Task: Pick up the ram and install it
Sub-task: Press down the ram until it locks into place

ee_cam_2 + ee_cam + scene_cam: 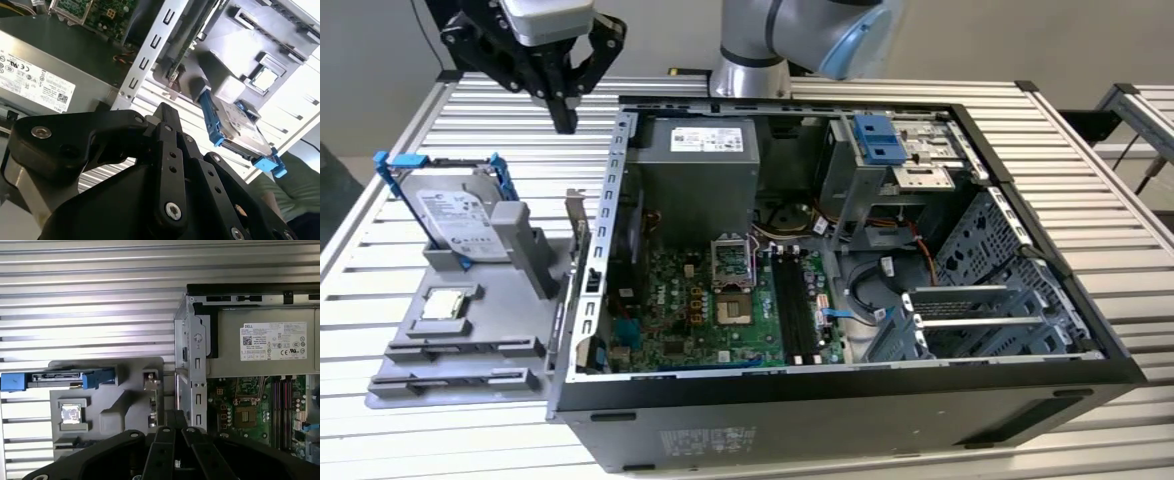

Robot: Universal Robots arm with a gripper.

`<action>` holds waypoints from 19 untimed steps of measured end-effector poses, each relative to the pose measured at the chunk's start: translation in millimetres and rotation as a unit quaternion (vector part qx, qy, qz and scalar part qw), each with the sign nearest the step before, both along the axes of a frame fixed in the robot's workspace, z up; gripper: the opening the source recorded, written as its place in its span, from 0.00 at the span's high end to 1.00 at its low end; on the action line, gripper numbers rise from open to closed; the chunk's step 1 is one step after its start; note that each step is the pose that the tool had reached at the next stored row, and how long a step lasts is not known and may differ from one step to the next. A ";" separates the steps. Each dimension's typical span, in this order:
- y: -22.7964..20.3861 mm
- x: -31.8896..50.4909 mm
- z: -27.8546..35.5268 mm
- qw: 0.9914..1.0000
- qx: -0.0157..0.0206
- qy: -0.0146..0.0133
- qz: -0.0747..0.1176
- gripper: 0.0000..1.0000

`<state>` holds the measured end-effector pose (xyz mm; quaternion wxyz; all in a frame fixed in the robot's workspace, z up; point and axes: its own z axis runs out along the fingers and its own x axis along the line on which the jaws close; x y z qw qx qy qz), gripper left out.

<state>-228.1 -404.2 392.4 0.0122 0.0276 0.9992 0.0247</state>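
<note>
Plainly empty, with gripper (564, 124) fingers pressed together. Probably light, stiff, fragile ram; best pinched by bare edges.

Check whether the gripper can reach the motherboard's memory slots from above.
Probably yes: the computer case lies open, nothing covers the memory slots, and the gripper hangs over the table outside its wall.

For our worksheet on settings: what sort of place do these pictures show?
Probably a robotics workbench for computer assembly: an open black desktop computer case lies on a slatted metal table, beside a grey plastic tray holding a blue-framed hard drive.
</note>
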 end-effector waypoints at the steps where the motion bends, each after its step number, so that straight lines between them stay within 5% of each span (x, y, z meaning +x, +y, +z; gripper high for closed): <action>1: -0.2 -3.5 0.0 1.000 0.000 0.000 0.000 1.00; 19: -2.1 -69.1 -0.6 1.000 0.000 -0.002 0.008 1.00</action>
